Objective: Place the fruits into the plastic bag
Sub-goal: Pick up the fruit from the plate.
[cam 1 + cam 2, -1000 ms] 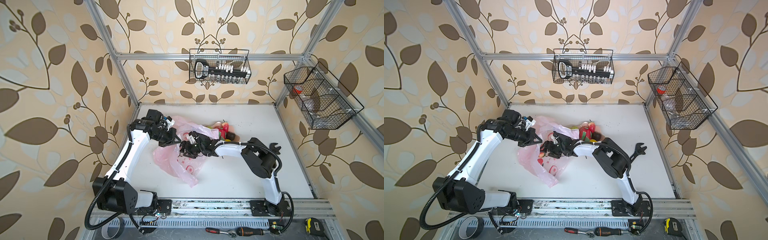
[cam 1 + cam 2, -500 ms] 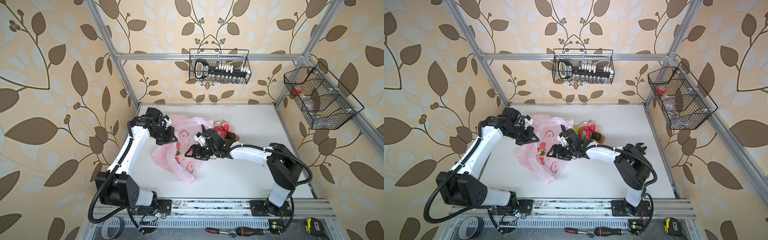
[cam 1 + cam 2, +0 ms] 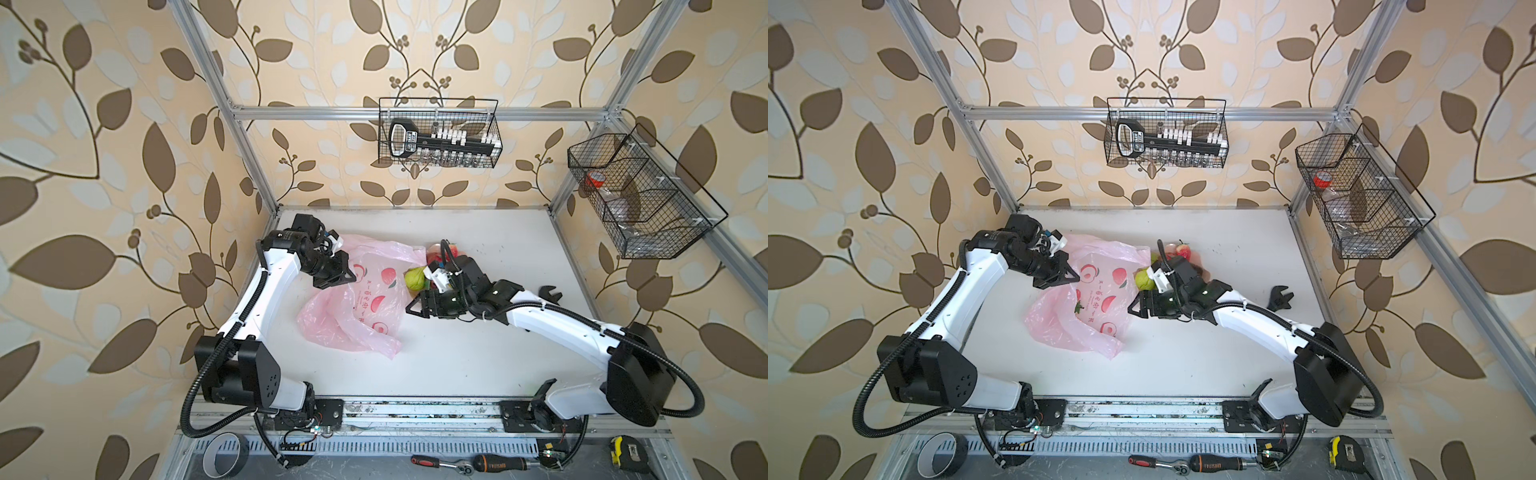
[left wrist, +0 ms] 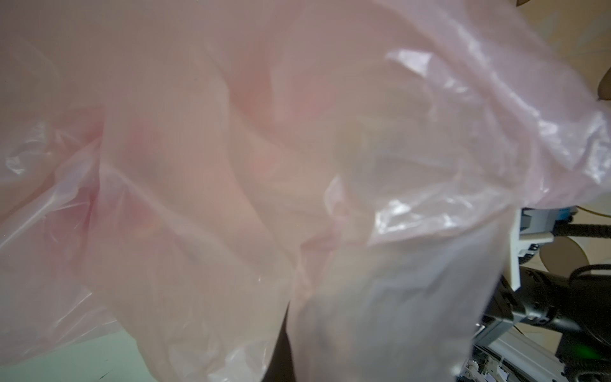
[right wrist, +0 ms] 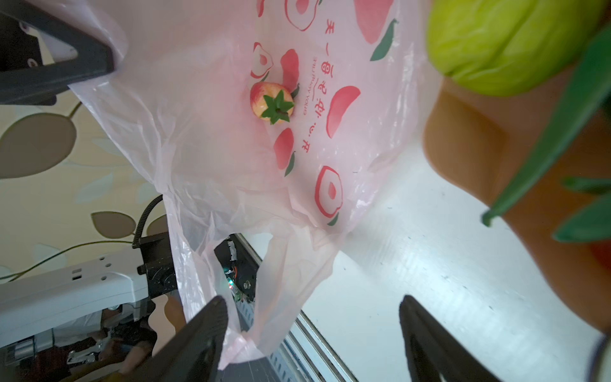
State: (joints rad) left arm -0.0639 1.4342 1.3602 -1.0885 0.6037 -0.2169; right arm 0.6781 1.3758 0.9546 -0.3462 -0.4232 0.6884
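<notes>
The pink plastic bag [image 3: 357, 307] lies crumpled mid-table, its left edge lifted by my left gripper [image 3: 347, 276], which is shut on the film. In the left wrist view the bag [image 4: 231, 165] fills almost everything. My right gripper [image 3: 412, 309] hovers open just right of the bag, with nothing between its fingers. In the right wrist view a bag handle [image 5: 251, 330] brushes one finger [image 5: 205, 327], and a small strawberry [image 5: 272, 102] rests inside the bag. A green cabbage [image 3: 415, 277] and some fruits [image 3: 436, 251] sit behind my right wrist, partly hidden.
The peach dish [image 5: 463, 148] holds the cabbage and stands right beside the bag. A black wrench [image 3: 549, 293] lies at the right of the table. Wire baskets [image 3: 438, 133] hang on the back and right walls. Hand tools [image 3: 469, 461] lie below the front rail.
My right gripper has pulled back rightward out of the bag and stays open. The left gripper keeps its hold and has shifted the bag's edge slightly.
</notes>
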